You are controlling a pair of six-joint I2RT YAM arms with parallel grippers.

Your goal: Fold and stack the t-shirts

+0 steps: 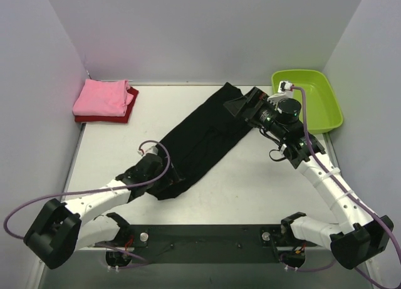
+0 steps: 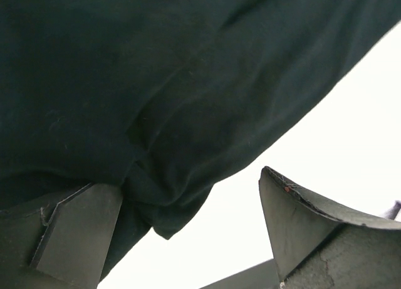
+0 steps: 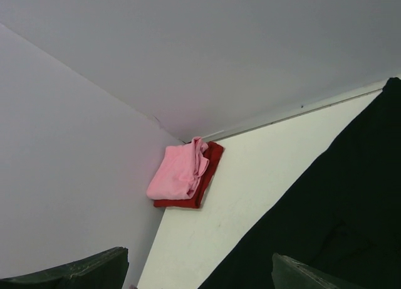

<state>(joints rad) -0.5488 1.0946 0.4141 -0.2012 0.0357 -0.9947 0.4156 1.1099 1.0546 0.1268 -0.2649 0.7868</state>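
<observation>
A long black t-shirt (image 1: 203, 141), folded into a strip, lies diagonally across the table. My left gripper (image 1: 164, 181) sits at its near end, open. In the left wrist view that gripper (image 2: 186, 181) has its jaws wide apart, and a corner of the black t-shirt (image 2: 156, 113) hangs between them, not pinched. My right gripper (image 1: 241, 105) is over the strip's far end, also open. Its wrist view shows this gripper (image 3: 200, 267) above the black t-shirt (image 3: 341, 207). The folded pink t-shirt (image 1: 100, 96) (image 3: 180, 174) rests on the folded dark red t-shirt (image 1: 128, 110) (image 3: 207, 176) in the far left corner.
A lime-green tub (image 1: 310, 101) stands at the far right, just behind my right arm. White walls close in the table (image 1: 263, 189) at the back and on both sides.
</observation>
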